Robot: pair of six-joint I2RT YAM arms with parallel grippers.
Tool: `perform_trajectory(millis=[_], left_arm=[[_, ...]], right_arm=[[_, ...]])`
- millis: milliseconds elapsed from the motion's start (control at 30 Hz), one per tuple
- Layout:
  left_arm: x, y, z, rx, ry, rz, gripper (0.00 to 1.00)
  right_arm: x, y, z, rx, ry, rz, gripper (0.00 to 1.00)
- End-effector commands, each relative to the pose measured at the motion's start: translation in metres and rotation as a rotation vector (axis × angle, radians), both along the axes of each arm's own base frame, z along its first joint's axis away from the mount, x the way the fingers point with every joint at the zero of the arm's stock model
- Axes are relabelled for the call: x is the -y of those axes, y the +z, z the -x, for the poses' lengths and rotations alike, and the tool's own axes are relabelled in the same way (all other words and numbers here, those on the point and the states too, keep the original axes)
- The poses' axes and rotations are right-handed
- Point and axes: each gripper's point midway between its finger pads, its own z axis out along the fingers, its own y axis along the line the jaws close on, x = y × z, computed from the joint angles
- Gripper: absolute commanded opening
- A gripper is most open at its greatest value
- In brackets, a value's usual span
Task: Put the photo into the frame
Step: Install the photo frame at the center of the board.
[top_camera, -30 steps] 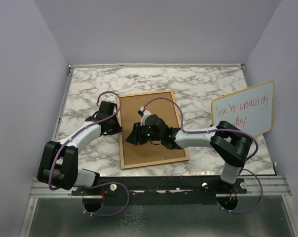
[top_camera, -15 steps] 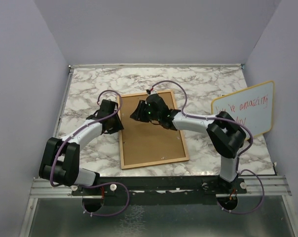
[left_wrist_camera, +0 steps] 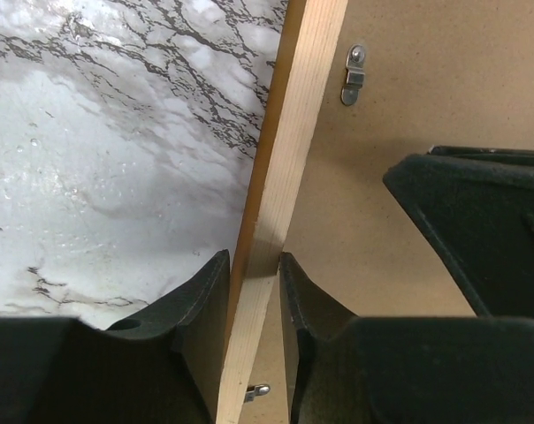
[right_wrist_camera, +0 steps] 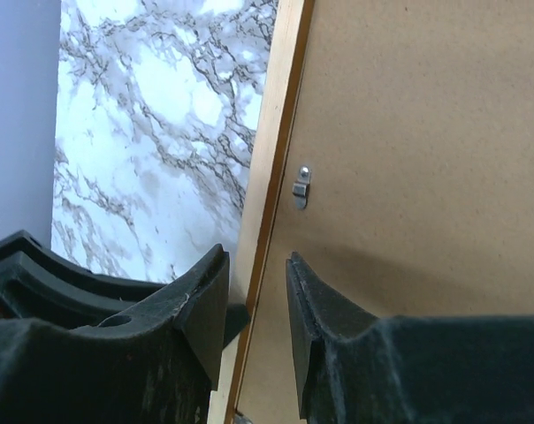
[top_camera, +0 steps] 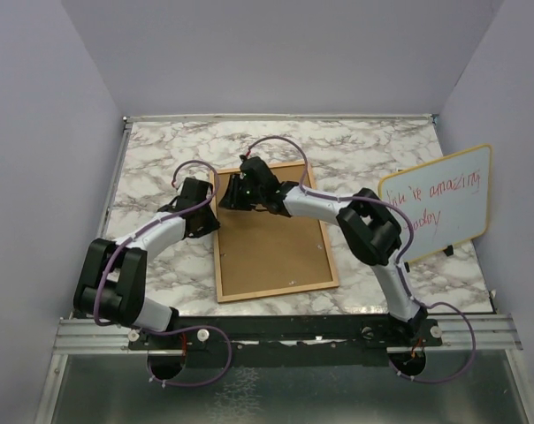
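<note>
While the left gripper [left_wrist_camera: 254, 281] pinches the frame's [top_camera: 276, 256] left rim, likely steadying it, the right gripper [right_wrist_camera: 258, 278] hangs narrowly parted over the upper-left rim, near a clip [right_wrist_camera: 301, 187].

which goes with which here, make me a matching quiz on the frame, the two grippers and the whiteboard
Things:
1. frame
2. left gripper
3. right gripper
4. whiteboard

Places or states:
a. propped at the right side, red handwriting on it
b. lying back up on the marble table
c. its arm reaches across the back board, jaws near the far left corner
d. comes in from the marble side, jaws astride the left rim

Pairs: 1-b, 2-d, 3-c, 4-a
</note>
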Motion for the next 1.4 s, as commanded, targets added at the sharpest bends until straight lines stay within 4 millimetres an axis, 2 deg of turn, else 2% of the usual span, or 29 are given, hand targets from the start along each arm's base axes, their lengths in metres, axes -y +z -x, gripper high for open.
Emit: perform_trajectory(millis=[0, 300, 567, 733, 1367], left_arm=[[-0.003, -0.008, 0.001, -0.008, 0.017, -0.011, 0.28], [-0.004, -0.019, 0.011, -0.05, 0.002, -0.015, 0.23], [-0.001, -0.022, 0.014, -0.065, -0.009, -0.006, 0.23], [0.002, -0.023, 0.015, -0.077, -0.023, 0.005, 0.23], [-0.005, -0.022, 0.022, -0.097, -0.006, 0.006, 0.24]], right_arm=[[-0.007, -0.022, 0.0, -0.043, 0.012, 0.04, 0.37], [-0.015, -0.051, -0.005, -0.084, 0.011, 0.06, 0.37], [-0.019, -0.067, 0.0, -0.121, 0.028, 0.045, 0.37], [-0.026, -0.069, 0.005, -0.15, 0.051, 0.001, 0.38], [-0.034, -0.073, -0.008, -0.097, 0.019, -0.052, 0.38]])
